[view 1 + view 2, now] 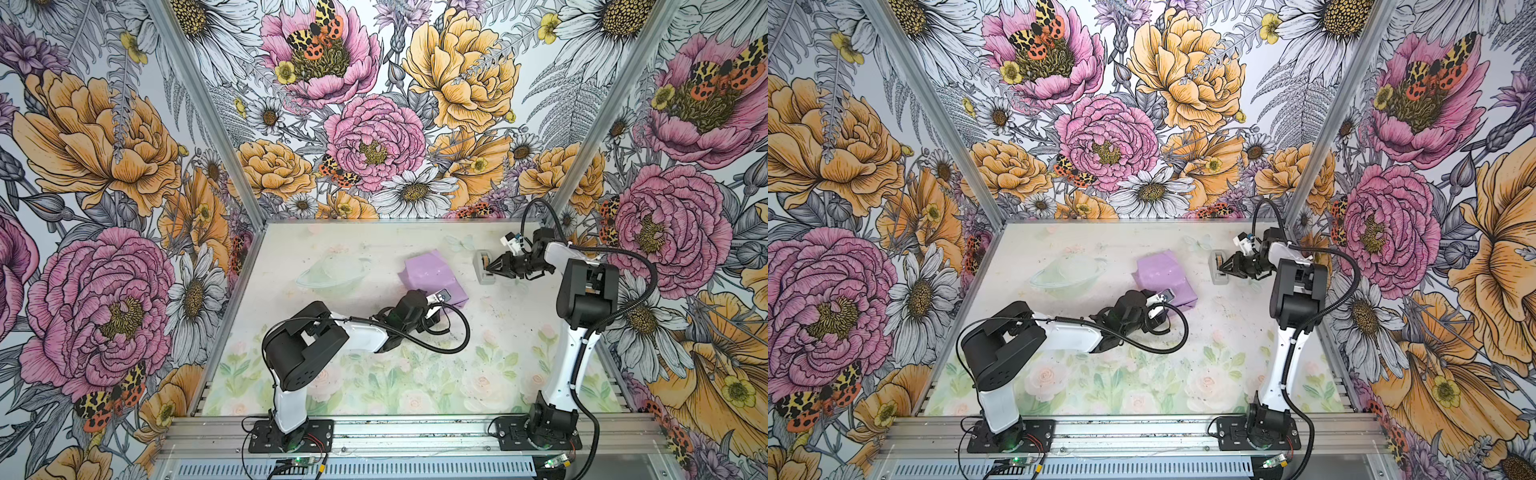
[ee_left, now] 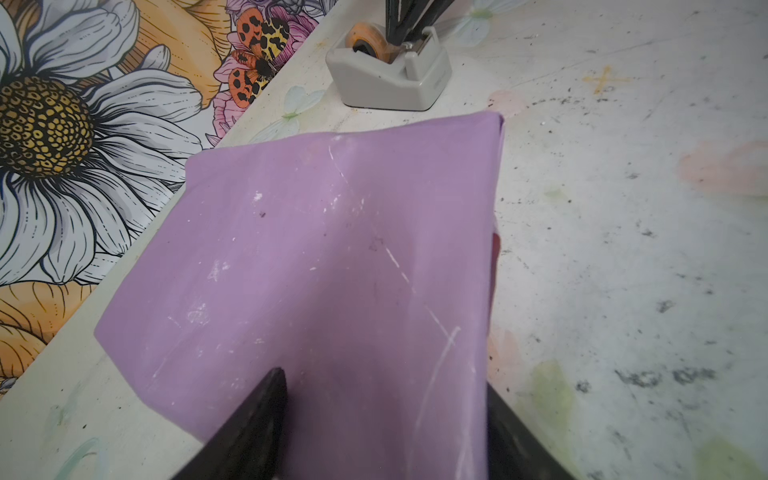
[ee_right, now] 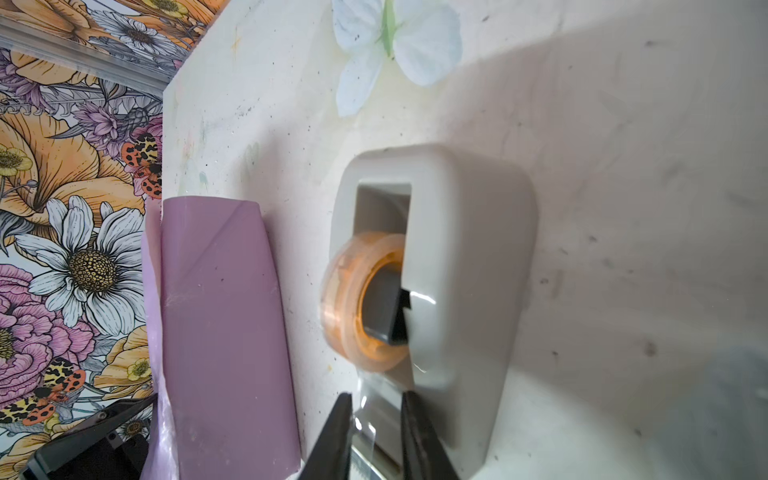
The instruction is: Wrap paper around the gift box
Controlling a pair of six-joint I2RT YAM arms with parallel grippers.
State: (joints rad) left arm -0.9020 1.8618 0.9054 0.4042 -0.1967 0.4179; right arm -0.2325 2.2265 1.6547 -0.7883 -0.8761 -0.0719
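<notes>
In both top views the pale, flower-printed table point(image 1: 519, 345) point(image 1: 1225, 332) fills the floor of the booth. The paper point(image 1: 428, 274) point(image 1: 1163, 270) lies lilac side out past the middle of the table, a little right of centre. It is folded over a boxy shape. The gift box itself is hidden under it.

The left gripper point(image 2: 384, 380) comes at the parcel's near end. Its fingers point(image 2: 257, 415) are set wide, one on each side, clamping the paper-covered sides between them.

To the right of the parcel, close by but apart, sits a grey tape dispenser point(image 1: 483, 272) point(image 3: 469, 291) with an orange-cored tape roll point(image 3: 345, 332). The right gripper point(image 3: 378, 397) reaches in from the right to the dispenser's cutter end. Its fingers point(image 3: 340, 436) are narrowly parted, with the clear tape end point(image 3: 374, 419) lying in the gap.
</notes>
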